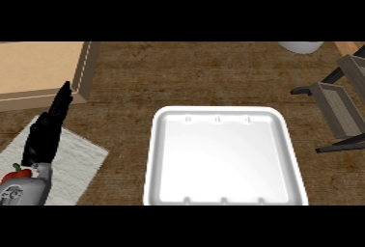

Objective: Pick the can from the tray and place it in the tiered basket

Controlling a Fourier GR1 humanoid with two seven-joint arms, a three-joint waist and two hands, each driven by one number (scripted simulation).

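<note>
Tray and tiered basket on a wooden counter; no can shows in the head view.

White rectangular tray lies near the counter's middle, its long axis running from the near edge toward the far side; its bare floor shows small notches along the near and far rims and carries no readable writing. Open counter surrounds it on the far side and on the left. Tiered basket, dark-framed with grey shelves, stands at the right edge, apart from the tray. Left hand shows at lower left over a pale cloth, its fingers straight and pointing away, holding nothing. A tan board occupies the far left corner; a small red item sits beside the left forearm. The right hand does not show.
</note>
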